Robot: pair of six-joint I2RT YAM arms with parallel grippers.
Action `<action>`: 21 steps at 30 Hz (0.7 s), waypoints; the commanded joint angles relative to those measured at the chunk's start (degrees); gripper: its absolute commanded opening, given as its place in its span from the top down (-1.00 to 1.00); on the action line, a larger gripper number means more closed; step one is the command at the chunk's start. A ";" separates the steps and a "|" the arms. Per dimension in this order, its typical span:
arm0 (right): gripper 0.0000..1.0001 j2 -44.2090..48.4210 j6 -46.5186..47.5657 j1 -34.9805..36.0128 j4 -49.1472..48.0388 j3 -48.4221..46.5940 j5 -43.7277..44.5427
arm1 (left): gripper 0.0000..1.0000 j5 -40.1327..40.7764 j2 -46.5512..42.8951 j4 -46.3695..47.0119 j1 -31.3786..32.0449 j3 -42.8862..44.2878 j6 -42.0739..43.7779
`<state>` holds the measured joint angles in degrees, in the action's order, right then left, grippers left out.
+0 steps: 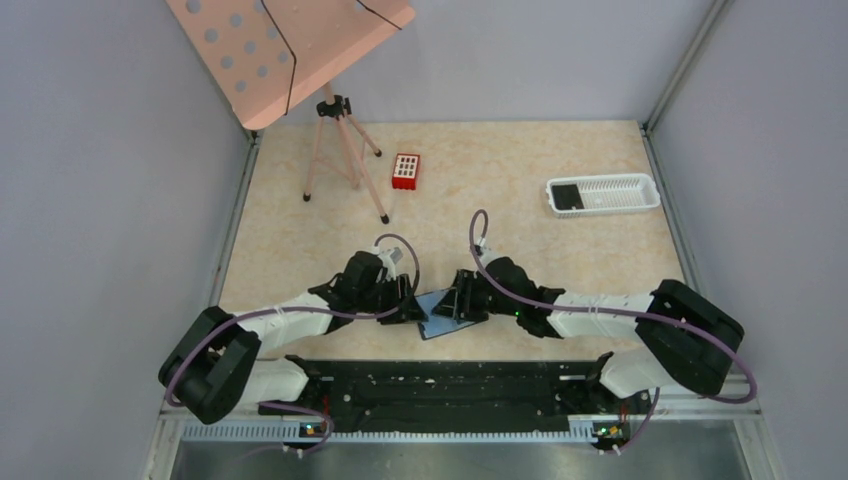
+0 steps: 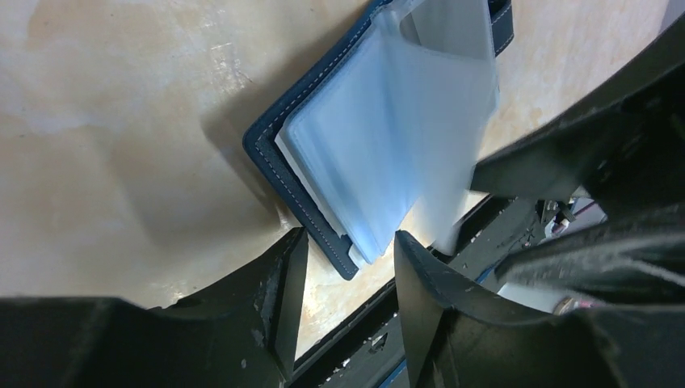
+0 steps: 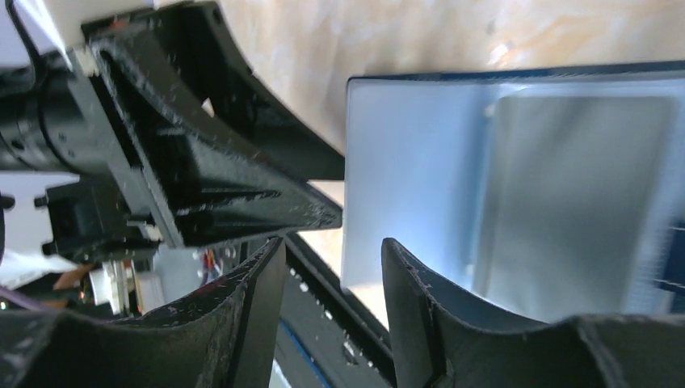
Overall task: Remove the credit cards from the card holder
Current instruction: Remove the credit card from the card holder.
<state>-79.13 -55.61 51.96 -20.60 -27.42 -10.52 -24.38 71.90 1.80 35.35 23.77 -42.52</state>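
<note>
Two grippers met at the card holder (image 1: pixel 437 322), which lay open on the table (image 1: pixel 560 260) close to its near edge, about midway across. The left gripper (image 2: pixel 347 238) stood with jaws apart, a corner of the holder between its tips, not clamped. The right gripper (image 3: pixel 333 242) gaped too, with the edge of the clear sleeves (image 3: pixel 420 162) beside one finger.

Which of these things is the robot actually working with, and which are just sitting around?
In use: blue wallet, card in its sleeve.
Lying about: red box, tripod with pink board, white tray holding a dark card.
</note>
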 commanded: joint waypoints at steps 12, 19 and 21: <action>0.06 10.54 15.20 1.23 23.56 -6.78 16.32 | -0.10 0.59 -5.04 1.56 0.33 -0.92 -1.71; 0.05 9.20 17.58 -1.47 25.97 -7.49 16.19 | -0.14 1.10 -4.40 1.49 0.34 -0.83 -1.70; 0.05 8.44 17.68 -2.25 25.63 -7.31 15.38 | -0.13 0.95 -3.89 1.64 0.37 -0.89 -1.69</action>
<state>-69.76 -40.03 51.42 4.29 -32.38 4.25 -23.92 67.66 2.35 35.42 22.98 -43.88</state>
